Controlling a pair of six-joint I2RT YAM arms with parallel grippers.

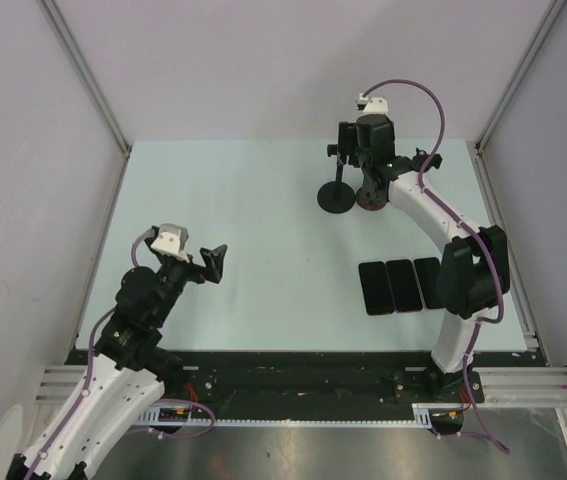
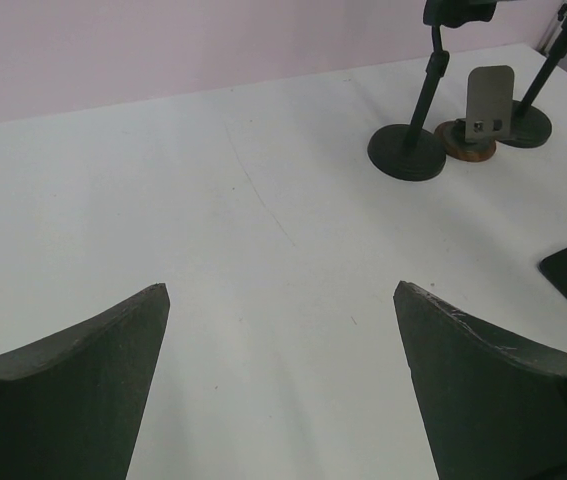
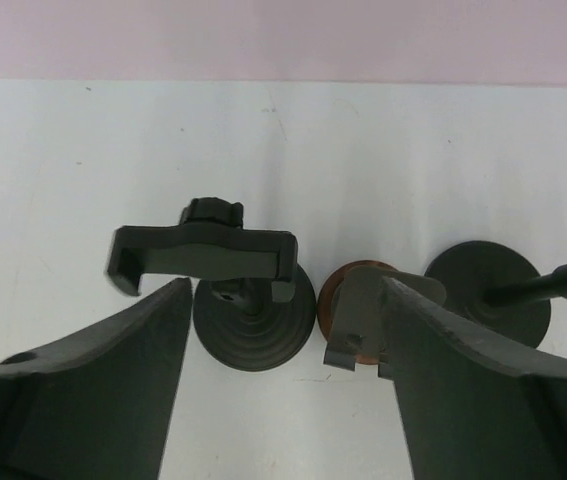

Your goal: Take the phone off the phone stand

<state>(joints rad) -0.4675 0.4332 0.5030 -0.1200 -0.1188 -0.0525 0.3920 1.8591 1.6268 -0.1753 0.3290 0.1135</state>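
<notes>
**R gripper open over the stands; phones flat on the table**

R gripper (image 3: 286, 283) is at the far side of the table, fingers spread w/ nothing between them, facing a tight cluster of three stands. The clamp stand (image 3: 203, 250) is black w/ a round base and a horizontal clamp head on a post. It sits ahead of the gap, nearer the L finger. Just R of it is a brown-based stand (image 3: 355, 310) w/ a bent metal plate, its base right up against the black one. Further R is a third stand (image 3: 488, 295) w/ a black base, partly hidden behind the R finger. Its head is cut off, so can't tell what type it is.

Three phones (image 1: 400, 286) lie flat & dark, side by side in a row on the near R part of the table, well apart from the stands. From above, the R arm's elbow covers part of the rightmost one.

L gripper (image 2: 281, 290) hangs over the near L area, wide open & holding nothing, well apart from stands & phones.

Table (image 1: 243, 250) is pale mint, matt, w/ faint scratch lines. Plain pale walls (image 1: 263, 60) on three sides, aluminium rail (image 1: 523, 380) along the near edge
</notes>
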